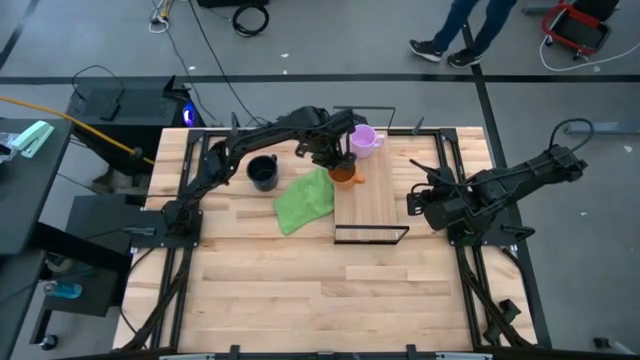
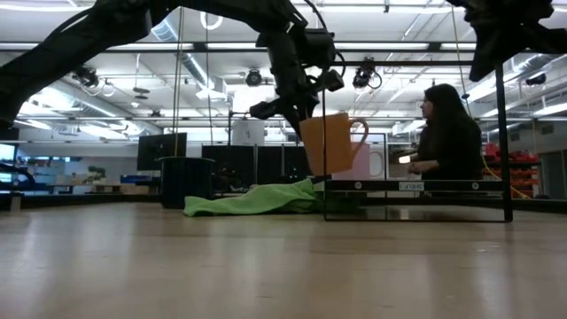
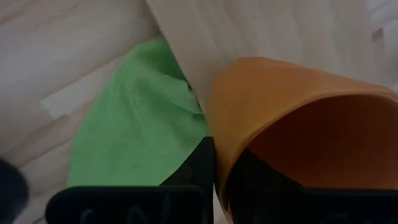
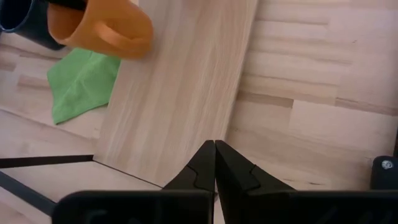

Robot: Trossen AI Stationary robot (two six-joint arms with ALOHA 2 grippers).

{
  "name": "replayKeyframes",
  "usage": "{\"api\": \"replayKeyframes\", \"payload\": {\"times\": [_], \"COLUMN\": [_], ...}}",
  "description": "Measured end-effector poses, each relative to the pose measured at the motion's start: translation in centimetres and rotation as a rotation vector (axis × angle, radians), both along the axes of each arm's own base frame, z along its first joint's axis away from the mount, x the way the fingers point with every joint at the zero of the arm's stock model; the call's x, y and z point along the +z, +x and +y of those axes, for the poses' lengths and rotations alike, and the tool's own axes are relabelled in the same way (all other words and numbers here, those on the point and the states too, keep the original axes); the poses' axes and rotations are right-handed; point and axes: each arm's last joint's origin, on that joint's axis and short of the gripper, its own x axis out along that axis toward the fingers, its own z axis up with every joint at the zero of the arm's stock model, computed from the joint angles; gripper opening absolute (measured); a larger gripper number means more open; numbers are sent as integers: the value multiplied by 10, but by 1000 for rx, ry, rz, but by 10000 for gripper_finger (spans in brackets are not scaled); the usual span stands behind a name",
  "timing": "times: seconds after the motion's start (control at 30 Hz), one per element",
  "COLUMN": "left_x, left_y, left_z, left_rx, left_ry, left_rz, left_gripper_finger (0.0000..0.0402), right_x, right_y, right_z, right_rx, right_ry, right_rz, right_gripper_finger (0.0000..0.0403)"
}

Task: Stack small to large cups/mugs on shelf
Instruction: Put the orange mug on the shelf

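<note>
My left gripper [image 3: 217, 163] is shut on the orange mug [image 2: 328, 142], low over the far left part of the shelf [image 1: 372, 200]. A pale purple mug [image 1: 364, 140] stands on the shelf's far end. The dark mug [image 1: 263, 172] stands on the table left of the green cloth [image 1: 305, 200]. At the shelf's right side my right gripper [image 4: 215, 163] hovers shut with nothing in it. Its wrist view also shows the orange mug [image 4: 102, 28]. My left gripper pinches the orange mug's wall at the rim [image 3: 214, 134], one finger [image 3: 249, 183] inside the mug and the other finger [image 3: 200, 163] outside. The fingers come from above, slanting down. The mug hangs slightly tilted, handle [image 2: 359, 133] toward the table's right; whether its base touches the shelf I cannot tell.
The green cloth lies crumpled against the shelf's left edge. Thin black wire frames [image 1: 372, 236] stand at the shelf's near and far ends. A person [image 2: 447, 133] sits beyond the table in the low view. Bare tabletop [image 1: 320, 290] stretches toward the near edge.
</note>
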Motion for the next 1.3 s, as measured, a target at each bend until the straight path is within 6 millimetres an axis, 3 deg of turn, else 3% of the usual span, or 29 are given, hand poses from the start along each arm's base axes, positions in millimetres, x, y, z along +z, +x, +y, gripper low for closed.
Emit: {"api": "replayKeyframes", "payload": {"times": [1.3], "left_x": [-17], "left_y": [14], "left_z": [-8], "left_rx": [-62], "left_ry": [-22], "left_rz": [-14], "left_gripper_finger": [40], "right_x": [0], "right_y": [3], "right_z": [-3], "right_rx": [10], "right_ry": [-14], "right_rz": [9], "right_gripper_finger": [16]}}
